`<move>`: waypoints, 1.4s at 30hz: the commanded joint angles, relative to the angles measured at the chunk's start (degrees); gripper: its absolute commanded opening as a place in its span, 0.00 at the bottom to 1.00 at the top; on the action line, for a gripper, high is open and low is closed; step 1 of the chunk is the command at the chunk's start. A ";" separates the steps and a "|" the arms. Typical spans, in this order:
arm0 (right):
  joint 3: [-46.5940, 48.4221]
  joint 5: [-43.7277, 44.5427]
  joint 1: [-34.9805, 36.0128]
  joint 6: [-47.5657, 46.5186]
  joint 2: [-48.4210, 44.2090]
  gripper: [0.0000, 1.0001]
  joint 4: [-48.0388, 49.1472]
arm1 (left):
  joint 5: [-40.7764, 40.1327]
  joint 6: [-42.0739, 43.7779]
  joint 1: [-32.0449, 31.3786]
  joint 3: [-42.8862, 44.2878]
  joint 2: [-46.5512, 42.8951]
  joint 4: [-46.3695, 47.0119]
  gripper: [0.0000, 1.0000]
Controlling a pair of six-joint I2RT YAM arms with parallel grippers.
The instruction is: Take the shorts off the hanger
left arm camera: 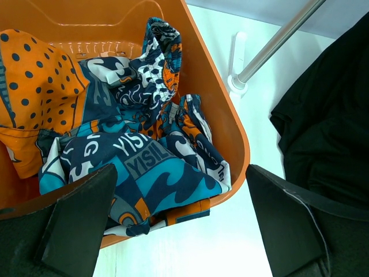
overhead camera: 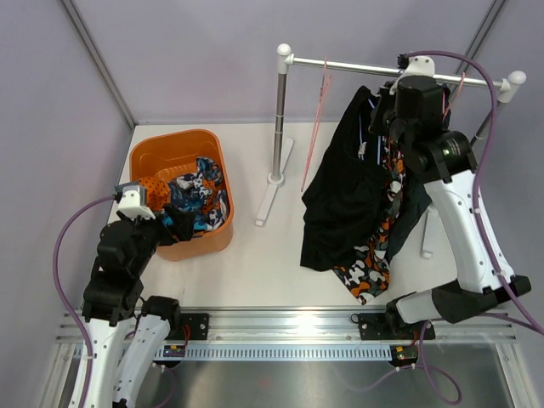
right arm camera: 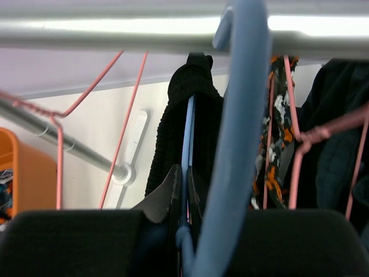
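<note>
The left gripper (left arm camera: 181, 216) hangs over the orange basket (left arm camera: 222, 115) at the worktop's (overhead camera: 255, 263) 9 o'clock. Its jaws are spread and empty, probably because this is the pick-up spot. The teal-and-orange patterned shorts (left arm camera: 161, 173) lie crumpled inside, their print reading "YISIL" (other lettering is too folded to read). Toward 2 o'clock, black shorts (overhead camera: 340, 204), camouflage shorts (overhead camera: 370, 272) and dark navy shorts (overhead camera: 414, 200) hang from the rail (right arm camera: 115, 26). The right gripper (overhead camera: 387, 127) is up at the blue hanger (right arm camera: 239, 144), presumably to free the black pair. Its jaws pinch the hanger.

Loose shorts (overhead camera: 197, 200) lie in the basket (overhead camera: 174, 134), left of the rack (overhead camera: 278, 119) bearing hanging shorts (overhead camera: 340, 204).
</note>
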 commanded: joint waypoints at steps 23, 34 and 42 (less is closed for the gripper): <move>-28.54 -12.72 19.18 8.59 -20.49 0.00 -3.34 | 9.22 0.86 -0.50 -0.61 5.07 4.98 0.99; -23.99 -4.73 37.29 13.35 -9.27 0.00 0.36 | -1.21 -3.97 -19.53 1.50 12.54 7.44 0.99; -15.19 3.28 42.66 14.31 -0.45 0.00 -0.78 | -14.49 -8.63 -35.20 6.06 17.03 8.59 0.99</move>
